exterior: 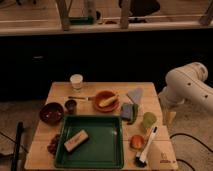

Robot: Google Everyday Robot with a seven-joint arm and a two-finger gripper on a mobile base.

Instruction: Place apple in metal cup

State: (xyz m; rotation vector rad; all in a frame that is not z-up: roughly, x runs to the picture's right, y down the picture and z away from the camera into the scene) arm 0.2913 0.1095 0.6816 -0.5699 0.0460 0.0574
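Observation:
The apple (pixel 136 142) is small, red-orange with a yellowish patch, and lies on the wooden table (pixel 60 91) near its front right corner, right of the green tray and touching a white brush. The metal cup (pixel 71 105) is small and dark grey. It stands upright at the left, between the brown bowl and the orange bowl, and looks empty. My gripper (pixel 170 119) hangs below the white arm (pixel 187 86) just off the table's right edge, beside the light green cup, apart from the apple and far from the metal cup.
A green tray (pixel 107 150) holds a tan block (pixel 76 140). Around it stand a brown bowl (pixel 51 112), white cup (pixel 76 81), orange bowl with a banana (pixel 106 101), light green cup (pixel 148 120), folded cloths (pixel 129 112), white brush (pixel 146 147) and dark grapes (pixel 53 145).

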